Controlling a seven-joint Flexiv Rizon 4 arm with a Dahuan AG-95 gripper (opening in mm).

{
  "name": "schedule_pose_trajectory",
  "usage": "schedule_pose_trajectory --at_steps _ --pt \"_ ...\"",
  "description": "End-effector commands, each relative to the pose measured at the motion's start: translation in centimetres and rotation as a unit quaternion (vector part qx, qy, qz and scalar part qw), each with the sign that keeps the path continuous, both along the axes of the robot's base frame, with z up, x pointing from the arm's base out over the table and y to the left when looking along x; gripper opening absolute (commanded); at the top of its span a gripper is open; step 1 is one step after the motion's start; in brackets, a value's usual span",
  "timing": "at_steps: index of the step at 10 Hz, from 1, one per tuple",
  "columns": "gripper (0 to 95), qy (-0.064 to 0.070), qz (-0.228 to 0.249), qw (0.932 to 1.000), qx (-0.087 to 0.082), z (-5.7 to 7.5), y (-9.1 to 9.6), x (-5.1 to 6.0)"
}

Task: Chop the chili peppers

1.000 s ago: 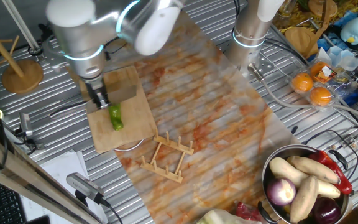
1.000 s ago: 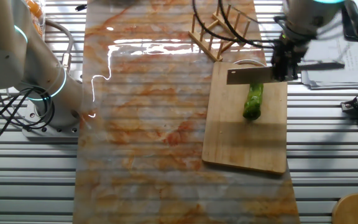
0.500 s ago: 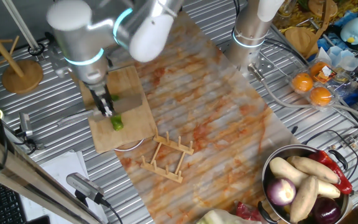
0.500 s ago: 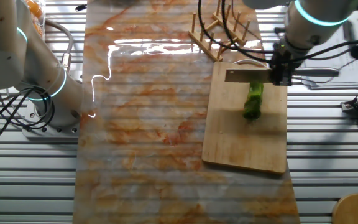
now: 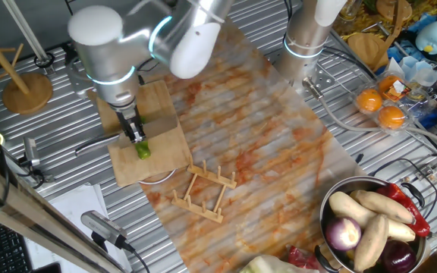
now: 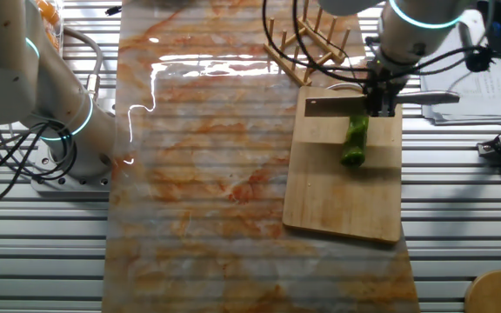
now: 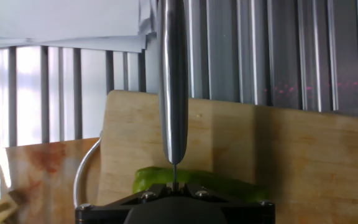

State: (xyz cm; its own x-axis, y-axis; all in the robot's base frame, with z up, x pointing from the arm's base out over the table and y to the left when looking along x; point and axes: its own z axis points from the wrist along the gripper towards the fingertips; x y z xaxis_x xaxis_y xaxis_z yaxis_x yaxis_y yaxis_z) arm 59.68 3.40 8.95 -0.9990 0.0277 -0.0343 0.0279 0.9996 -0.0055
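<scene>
A slatted metal table is seen covered down its middle by a translucent sheet stained orange-red. At one end of that sheet a wooden cutting board is laid, with a white rim showing from under one edge. The Flexiv arm, ringed with a blue light, is bent over the board, and a second arm base is fixed at the far side of the sheet.

A metal bowl of pale tubers, a purple onion and a dark red pepper is set at the table's corner, well apart from the board. A small wooden rack is placed just beside the board.

A knife is gripped at its blade, next to the handle, by the gripper, its jaws clenched on it, and the flat blade is held level across the board's upper end. In the hand view the blade is seen edge-on, directly above the pepper.

The chili pepper, glossy green and whole, is laid on the board, one end on each side of the blade. In the hand view it is shown crosswise to the blade; contact cannot be told.
</scene>
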Motion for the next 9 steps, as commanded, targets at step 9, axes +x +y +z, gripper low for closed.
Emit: schedule_pose_trajectory --at_steps 9 --pt "0.0 0.006 0.0 0.9999 0.016 -0.64 0.73 -0.21"
